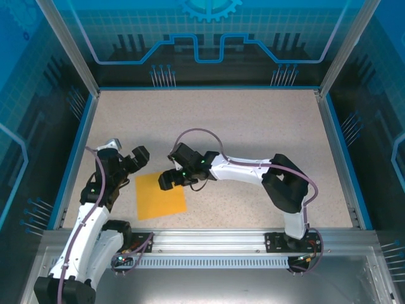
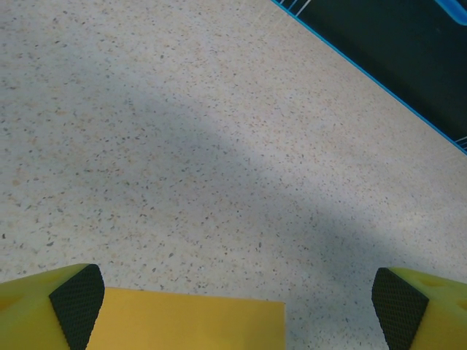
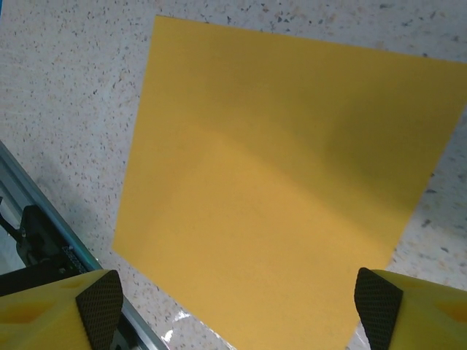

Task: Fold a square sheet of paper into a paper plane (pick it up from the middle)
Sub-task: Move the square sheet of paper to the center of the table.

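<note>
The thin orange-yellow square sheet of paper [image 1: 161, 195] lies flat on the speckled desk [image 1: 253, 126]: light, limp, probably slippery; pinch its middle. The left hand [image 2: 237, 299] and right hand [image 3: 237, 306] gape apart.

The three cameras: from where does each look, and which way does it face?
Top external: above and behind the bases, looking down at the table; both arms, left gripper and right gripper show.
Left wrist: high over the table, facing across it to a blue rim; its open fingers show.
Right wrist: above the square sheet of paper, looking down; its open fingers show.
Shared: all three see the sheet.
</note>
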